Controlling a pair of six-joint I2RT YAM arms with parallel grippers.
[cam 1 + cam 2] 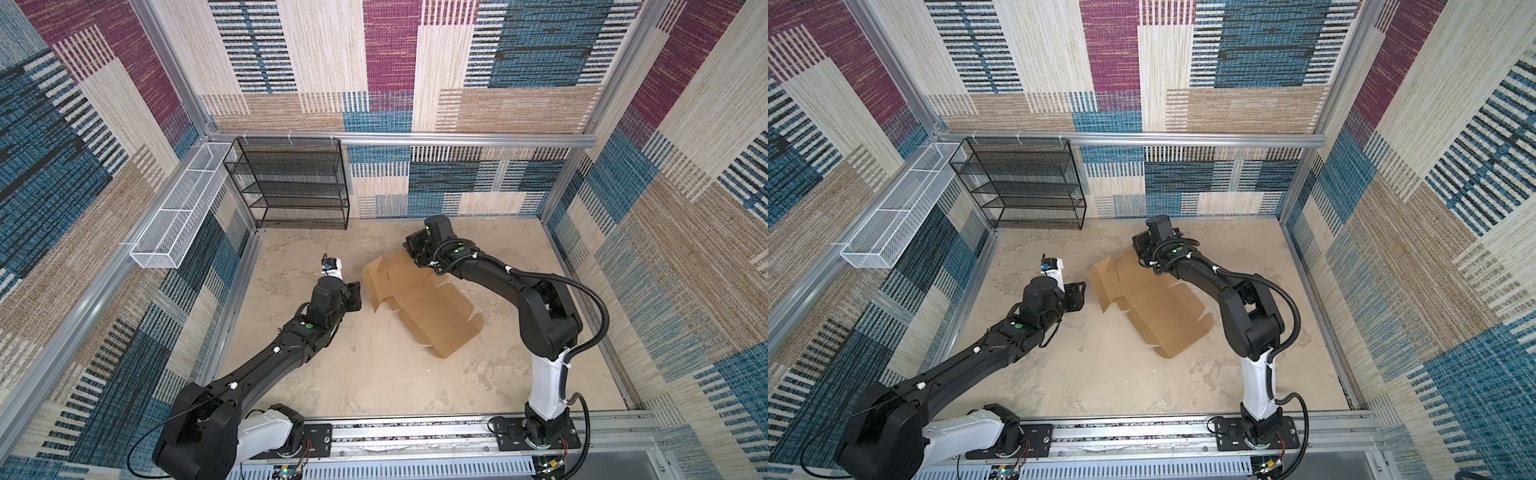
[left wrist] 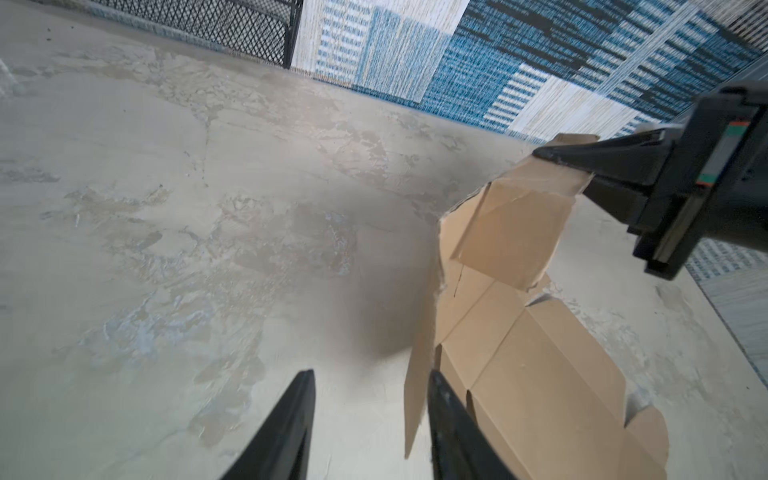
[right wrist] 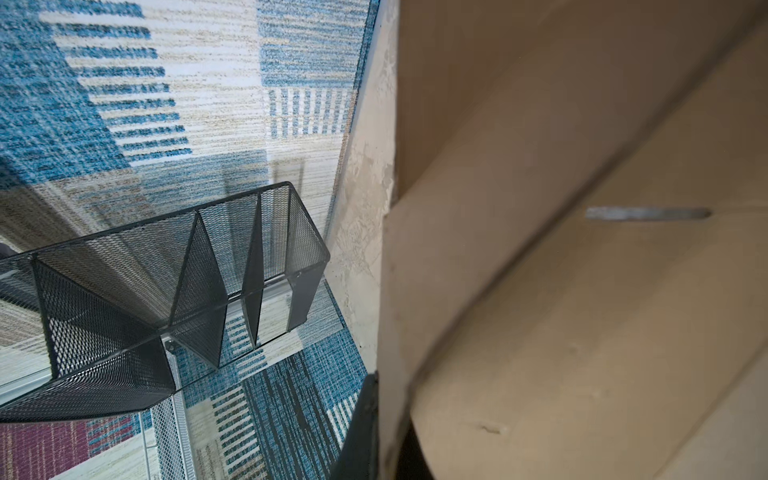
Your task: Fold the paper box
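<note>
paper box: half-folded, mid table, far flap pinched in closed right gripper; left gripper partly open, empty, beside raised side flap; risk: one-sided pull may tear or drag it.

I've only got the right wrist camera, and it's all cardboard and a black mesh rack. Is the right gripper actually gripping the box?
Observer: Yes. The left wrist view shows the right gripper shut on a raised flap at the far end of the paper box.
Operator: And the left gripper?
Observer: The left gripper is open and holds nothing. An upright side flap stands close by one finger.
Operator: Is it a closed box yet?
Observer: No. In a top view its big near panel lies about flat on the table.
</note>
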